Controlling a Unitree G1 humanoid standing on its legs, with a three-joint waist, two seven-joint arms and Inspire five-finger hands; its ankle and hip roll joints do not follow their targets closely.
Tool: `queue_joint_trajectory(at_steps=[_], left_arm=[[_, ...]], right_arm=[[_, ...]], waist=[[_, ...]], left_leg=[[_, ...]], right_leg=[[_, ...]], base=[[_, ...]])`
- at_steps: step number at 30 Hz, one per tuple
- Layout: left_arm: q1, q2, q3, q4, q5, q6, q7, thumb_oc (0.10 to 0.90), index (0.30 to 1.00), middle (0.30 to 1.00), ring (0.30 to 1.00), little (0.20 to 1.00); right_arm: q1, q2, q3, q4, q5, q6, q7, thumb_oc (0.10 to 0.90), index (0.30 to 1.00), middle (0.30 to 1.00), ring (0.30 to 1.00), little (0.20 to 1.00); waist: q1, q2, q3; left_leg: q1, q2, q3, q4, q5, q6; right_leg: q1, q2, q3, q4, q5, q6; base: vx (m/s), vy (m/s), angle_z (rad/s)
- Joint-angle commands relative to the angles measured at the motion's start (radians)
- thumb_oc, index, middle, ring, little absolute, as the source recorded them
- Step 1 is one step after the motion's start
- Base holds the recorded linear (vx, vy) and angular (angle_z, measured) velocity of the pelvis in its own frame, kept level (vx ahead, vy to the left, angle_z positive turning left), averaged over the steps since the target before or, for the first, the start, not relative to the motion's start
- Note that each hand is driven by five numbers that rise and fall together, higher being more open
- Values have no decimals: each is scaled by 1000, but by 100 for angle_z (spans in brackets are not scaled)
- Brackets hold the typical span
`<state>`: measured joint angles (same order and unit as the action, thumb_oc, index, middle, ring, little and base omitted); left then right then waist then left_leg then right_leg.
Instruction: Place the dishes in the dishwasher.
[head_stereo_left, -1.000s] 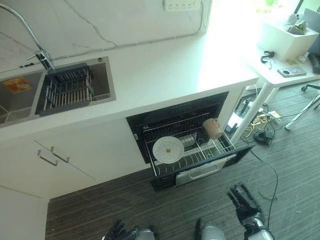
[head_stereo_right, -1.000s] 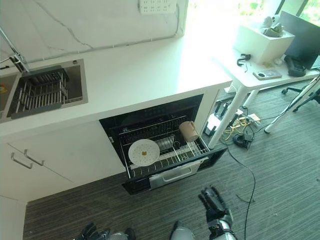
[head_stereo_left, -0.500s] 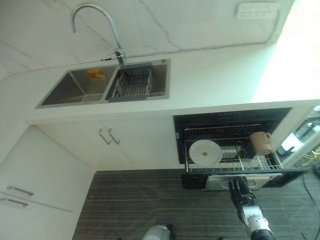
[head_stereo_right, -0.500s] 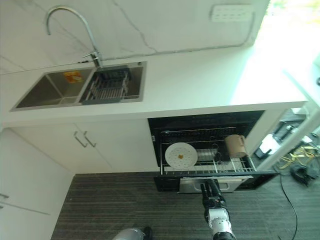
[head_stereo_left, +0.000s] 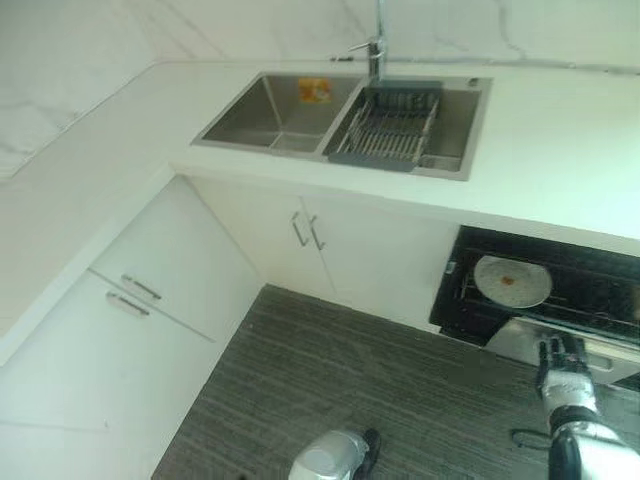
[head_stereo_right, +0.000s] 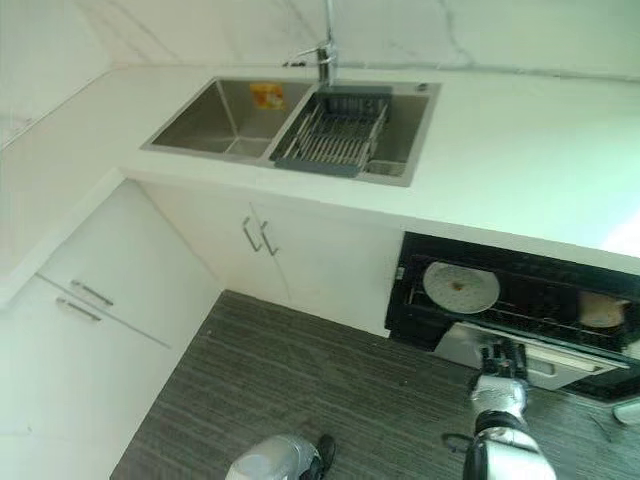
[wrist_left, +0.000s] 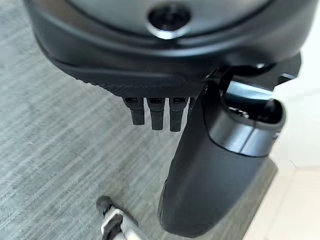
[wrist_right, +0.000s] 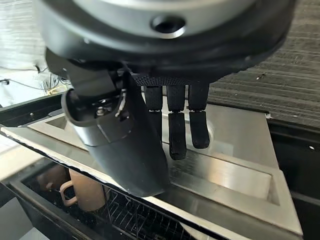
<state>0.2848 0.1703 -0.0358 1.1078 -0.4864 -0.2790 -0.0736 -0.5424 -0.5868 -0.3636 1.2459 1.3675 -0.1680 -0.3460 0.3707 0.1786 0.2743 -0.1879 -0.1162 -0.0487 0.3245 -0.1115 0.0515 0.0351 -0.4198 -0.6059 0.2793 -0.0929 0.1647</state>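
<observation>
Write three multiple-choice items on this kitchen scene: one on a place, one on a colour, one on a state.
1. Where is the round white plate?
A. In the steel sink
B. Standing in the dishwasher's wire rack
C. On the white countertop

2. What colour is the mug in the rack?
A. Tan
B. Blue
C. Black

3. How is the right hand?
A. Curled round the plate
B. Closed on the mug's handle
C. Closed, fingers bent at the dishwasher's steel front panel

Answers:
1 B: the eye views show the plate upright in the pulled-out rack.
2 A: the right wrist view shows a tan mug behind the panel.
3 C: the right wrist view shows bent fingers at the panel, holding nothing.
</observation>
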Motion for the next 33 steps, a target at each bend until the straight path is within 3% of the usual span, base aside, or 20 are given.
queue_joint_trajectory(at_steps=[1, 3, 6, 8, 9, 14, 15, 16, 17, 18, 20, 25, 27, 30, 31, 33], left_arm=[[-41, 108, -53, -25, -52, -23, -32, 800, 900, 900, 900, 900], [-63, 126, -63, -43, -67, -27, -73, 800, 900, 900, 900, 900], [-71, 147, -67, -90, -89, -15, -115, 800, 900, 900, 900, 900], [-73, 157, -67, -135, -104, -11, -136, 800, 900, 900, 900, 900], [-78, 173, -66, -217, -126, 15, -149, 800, 900, 900, 900, 900], [-68, 186, -78, -271, -147, 13, -163, 800, 900, 900, 900, 900], [-71, 183, -73, -270, -149, 12, -162, 800, 900, 900, 900, 900], [-80, 183, -69, -276, -146, 15, -161, 800, 900, 900, 900, 900], [-83, 184, -67, -275, -141, 13, -163, 800, 900, 900, 900, 900], [-85, 181, -65, -280, -139, 14, -168, 800, 900, 900, 900, 900], [-90, 178, -60, -296, -121, 7, -166, 800, 900, 900, 900, 900], [-105, 153, -72, -316, -170, -18, -186, 800, 900, 900, 900, 900], [-99, 136, -71, -310, -145, -42, -182, 800, 900, 900, 900, 900], [-96, 132, -63, -304, -137, -54, -182, 800, 900, 900, 900, 900], [-94, 133, -61, -309, -130, -63, -176, 800, 900, 900, 900, 900], [-122, 142, -62, -307, -113, -43, -143, 800, 900, 900, 900, 900]], right_arm=[[-284, -132, 138, -122, -94, -14, 43, 400, 300, 300, 300, 300], [-415, -212, 182, -87, -96, -50, 45, 400, 300, 300, 300, 300], [-525, -265, 244, -84, -157, -32, 21, 400, 300, 300, 300, 300], [-572, -291, 275, -82, -216, 2, 24, 400, 300, 300, 300, 300], [-586, -305, 286, -86, -228, 42, 95, 400, 300, 300, 300, 300], [-550, -281, 282, -95, -249, 102, 184, 400, 300, 300, 300, 300], [-523, -265, 273, -99, -288, 105, 214, 400, 300, 300, 300, 300], [-471, -235, 283, -123, -427, 95, 254, 400, 300, 300, 300, 300], [-448, -222, 294, -141, -482, 97, 271, 486, 429, 429, 429, 429], [-409, -207, 312, -178, -524, 92, 293, 800, 900, 900, 900, 900], [-293, -157, 315, -283, -597, 69, 344, 800, 900, 900, 900, 900], [100, 57, 378, -581, -741, -82, 362, 800, 900, 900, 900, 900], [264, 137, 374, -628, -788, -130, 392, 800, 900, 900, 900, 900], [356, 180, 377, -645, -821, -154, 405, 800, 900, 900, 900, 900], [411, 211, 391, -652, -849, -166, 392, 800, 900, 900, 900, 900], [466, 252, 422, -602, -858, -144, 375, 800, 900, 900, 900, 900]], waist=[[52, 36, 1], [65, 50, 32], [68, 51, 54], [73, 40, 65], [78, 18, 76], [66, -5, 80], [60, -13, 81], [51, -26, 85], [48, -32, 84], [38, -41, 85], [9, -62, 88], [-84, -123, 84], [-136, -136, 64], [-173, -137, 48], [-202, -142, 39], [-256, -159, 20]], left_leg=[[-88, 95, -3, -24, -8, -126], [-143, 79, 1, -24, 2, -122], [-180, 69, 4, -24, 7, -117], [-196, 68, 7, -24, 6, -114], [-209, 67, 6, -24, 4, -109], [-203, 79, 18, -24, -3, -106], [-199, 85, 24, -24, -8, -106], [-192, 92, 30, -24, -11, -105], [-189, 95, 33, -24, -13, -104], [-183, 100, 37, -24, -15, -103], [-165, 113, 49, -24, -24, -100], [-94, 138, 79, -24, -62, -72], [-67, 142, 88, -24, -58, -44], [-38, 152, 89, -24, -72, -33], [-17, 155, 92, -24, -81, -29], [8, 169, 112, -24, -92, -37]], right_leg=[[-7, 23, 32, 21, -65, -4], [-58, 12, 36, 21, -56, 4], [-101, 15, 48, 21, -55, 6], [-118, 14, 51, 21, -51, 10], [-134, 12, 52, 21, -38, 17], [-143, 27, 74, 21, -35, 18], [-141, 29, 79, 21, -34, 17], [-138, 34, 85, 21, -31, 17], [-137, 36, 88, 21, -30, 17], [-136, 40, 93, 21, -28, 16], [-132, 49, 108, 21, -23, 14], [-93, 88, 165, 21, 2, 9], [-68, 120, 175, 21, 71, -2], [-44, 153, 192, 21, 104, -3], [-50, 175, 222, 46, 98, -5], [-85, 232, 287, 21, 8, -23]], base=[[-107, 134, 42], [-102, 54, 9], [-53, 32, 14], [-21, -42, -10], [-2, -122, -11], [-5, -48, -11], [-19, -12, -23], [-24, -14, -24], [-32, -8, -21], [-25, 4, -25], [-32, 25, -30], [-22, 89, -45], [-22, 168, -42], [58, 77, -37], [14, 3, -65], [-54, -86, -34]])
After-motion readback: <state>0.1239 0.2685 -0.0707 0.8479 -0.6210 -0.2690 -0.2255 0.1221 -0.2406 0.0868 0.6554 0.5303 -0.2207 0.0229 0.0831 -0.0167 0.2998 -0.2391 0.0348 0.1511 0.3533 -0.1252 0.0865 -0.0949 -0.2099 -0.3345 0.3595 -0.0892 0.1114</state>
